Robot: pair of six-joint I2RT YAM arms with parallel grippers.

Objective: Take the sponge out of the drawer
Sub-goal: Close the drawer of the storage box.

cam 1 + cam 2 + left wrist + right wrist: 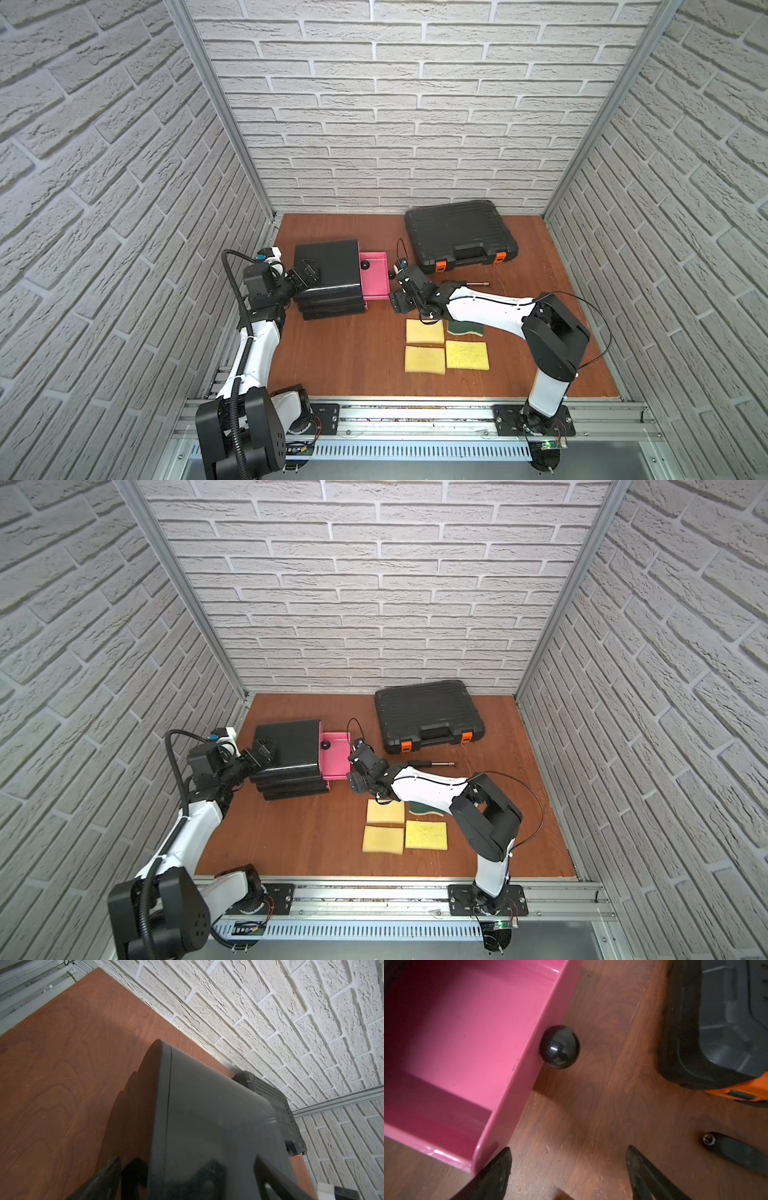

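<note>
I'm looking down on the wooden surface (353,365), with a shut black tool case (459,235) at the back. Left of the case stands the black drawer cabinet (328,266). A lower pink drawer (376,278) is pulled out toward the right arm, and the others look shut.

In both top views and in the right wrist view, the part of the drawer I can see is bare pink floor with no sponge on it. The part under the cabinet top is hidden from me.

On the surface, well apart from the drawer, lie three yellow sponges (424,360) and a green sponge (465,328), the green one partly under the right arm. I judge the removal done or nearly so. One of those is likely the task's sponge, though I cannot tell which.

My left hand (306,272) rests spread wide on the cabinet's top, on the side away from the drawer. It looks to be bracing rather than clamping.

My right hand (569,1148) hangs just beside the drawer front, fingers apart with nothing between them. The black knob (559,1047) sits just ahead of it, untouched. A screwdriver (471,284) lies near the case.

All that may be left is backing off, and perhaps shutting the drawer.
</note>
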